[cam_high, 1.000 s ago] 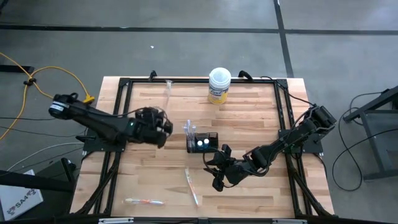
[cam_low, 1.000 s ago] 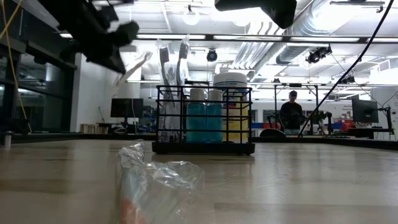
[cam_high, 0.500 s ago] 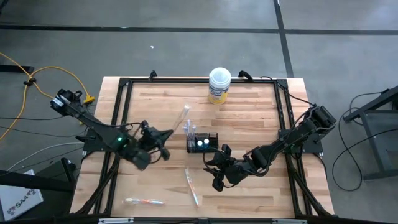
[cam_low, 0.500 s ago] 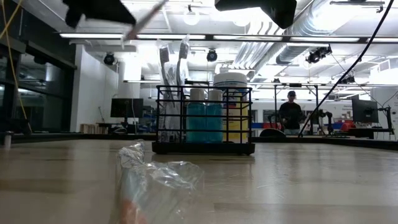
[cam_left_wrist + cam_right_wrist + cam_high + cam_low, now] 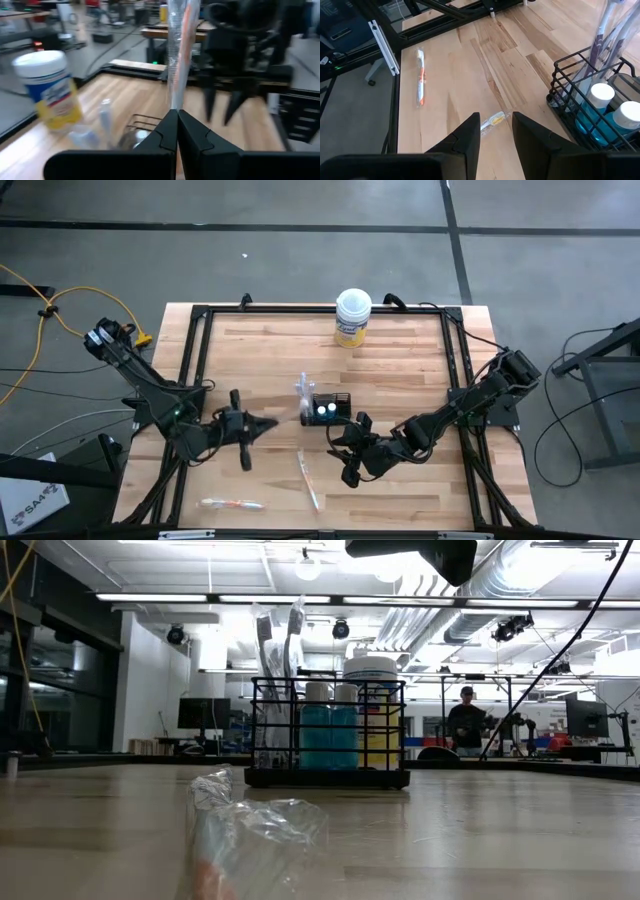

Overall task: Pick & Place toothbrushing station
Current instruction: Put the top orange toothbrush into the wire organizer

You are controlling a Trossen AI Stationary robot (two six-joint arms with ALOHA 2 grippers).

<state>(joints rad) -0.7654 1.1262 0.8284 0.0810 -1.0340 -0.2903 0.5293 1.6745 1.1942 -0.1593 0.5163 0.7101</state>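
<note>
Holding a wrapped toothbrush [image 5: 179, 45] pointing forward between clenched fingers, our left gripper [image 5: 243, 428] sits over the left half of the table [image 5: 400, 370], well to the left of the black wire-mesh holder [image 5: 327, 408]. The holder stands near the table's middle with pale toothbrushes [image 5: 275, 635] rising from its left end and two teal white-capped tubes [image 5: 612, 111] beside them. Our right gripper [image 5: 350, 452] waits just in front of the holder on its right side, fingers apart and empty.

The step in hand, as we judge it, is carrying this brush to the holder and dropping it in with the others. To do it well we should keep the brush clear of the holder, bring it between the right gripper's fingers and let them close on it before letting go, since the crinkled wrapper could catch on the wire.

Between our left gripper and the holder the wood is bare. The yellow tub [image 5: 352, 318] stands well back near the far edge. A wrapped brush [image 5: 308, 478] lies in front of the holder and another [image 5: 232, 504] near the front edge — both below our path. The tightest spot is the right gripper, close to the holder's front corner.
</note>
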